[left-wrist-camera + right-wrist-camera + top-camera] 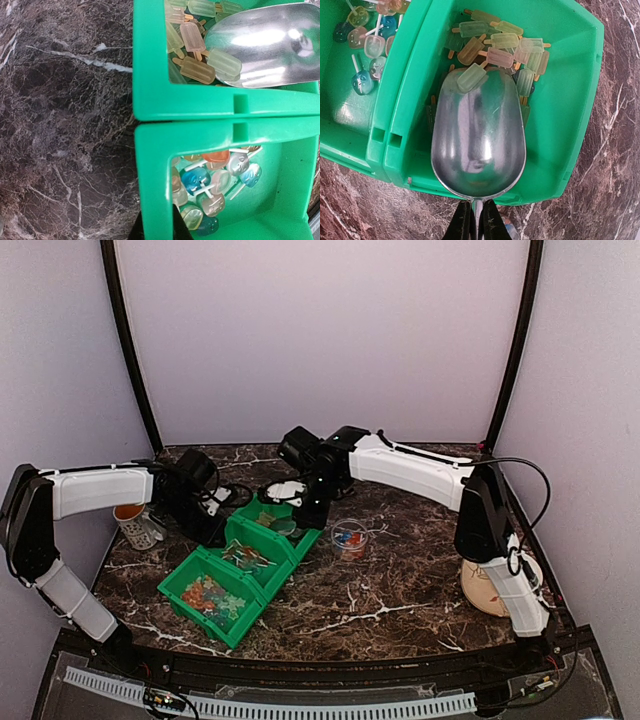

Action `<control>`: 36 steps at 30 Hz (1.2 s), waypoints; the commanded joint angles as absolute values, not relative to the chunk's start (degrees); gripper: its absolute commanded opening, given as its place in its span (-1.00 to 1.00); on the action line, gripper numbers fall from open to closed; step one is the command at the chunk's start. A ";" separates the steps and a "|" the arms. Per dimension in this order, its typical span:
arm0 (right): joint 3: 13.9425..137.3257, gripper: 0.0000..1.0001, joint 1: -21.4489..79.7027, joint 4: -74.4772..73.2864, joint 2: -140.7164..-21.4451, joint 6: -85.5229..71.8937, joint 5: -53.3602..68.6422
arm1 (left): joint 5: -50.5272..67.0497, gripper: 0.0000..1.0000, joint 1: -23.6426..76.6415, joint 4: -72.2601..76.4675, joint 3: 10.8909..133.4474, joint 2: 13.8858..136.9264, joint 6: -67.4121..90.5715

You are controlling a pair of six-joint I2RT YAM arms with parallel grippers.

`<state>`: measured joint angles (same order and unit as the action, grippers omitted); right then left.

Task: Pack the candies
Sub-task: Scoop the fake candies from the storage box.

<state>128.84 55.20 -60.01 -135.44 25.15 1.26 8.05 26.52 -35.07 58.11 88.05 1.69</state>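
Three green bins stand in a diagonal row. The far bin holds pale popsicle-shaped candies. My right gripper is shut on the handle of a metal scoop, whose bowl lies in this bin with one pale green candy on its tip. The middle bin holds lollipop-shaped candies. My left gripper is shut on this bin's wall, one finger on each side. The near bin holds orange and green candies.
A small clear cup with red and blue candies stands right of the bins. A printed cup stands at the left edge under the left arm. A cream bowl sits by the right arm's base. The table is dark marble.
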 commanded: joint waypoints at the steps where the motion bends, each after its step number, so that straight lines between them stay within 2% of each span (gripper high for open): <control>1: 124.50 -1.00 56.65 -58.15 -142.42 30.59 13.52 | 16.87 -1.00 28.25 -27.76 59.99 83.14 -0.48; 7: 115.39 -1.00 54.93 -46.29 -139.29 31.41 27.13 | 17.23 -1.00 28.36 -27.42 59.83 82.54 -0.48; 12: 114.13 -1.00 54.26 -45.12 -138.86 31.37 30.47 | 16.70 -1.00 28.36 -27.66 59.86 82.61 -0.22; 16: 120.24 -1.00 54.43 -53.60 -141.47 31.80 23.26 | 13.70 -1.00 28.36 -28.14 60.05 82.70 0.07; 22: 118.79 -1.00 54.83 -58.69 -137.69 34.78 12.45 | 11.89 -1.00 28.34 -28.39 60.14 82.73 0.43; 25: 115.04 -1.00 54.51 -56.20 -133.05 37.18 12.15 | 12.04 -1.00 28.29 -28.17 60.01 82.40 0.37; 27: 112.65 -1.00 53.74 -52.31 -131.12 37.56 16.75 | 12.70 -1.00 28.31 -27.96 59.88 82.20 0.28; 31: 111.70 -1.00 51.67 -44.03 -131.55 29.76 25.21 | 14.57 -1.00 28.31 -27.03 59.57 81.22 0.52; 34: 108.54 -1.00 51.60 -35.16 -131.61 18.01 21.11 | 13.99 -1.00 28.36 -26.69 59.19 80.86 0.66; 36: 106.91 -1.00 51.40 -32.92 -131.22 13.87 22.64 | 13.41 -1.00 28.29 -27.07 59.36 81.09 0.78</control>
<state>110.96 49.80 -43.18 -129.19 25.82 17.74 5.67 27.11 -36.60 57.67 86.02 1.61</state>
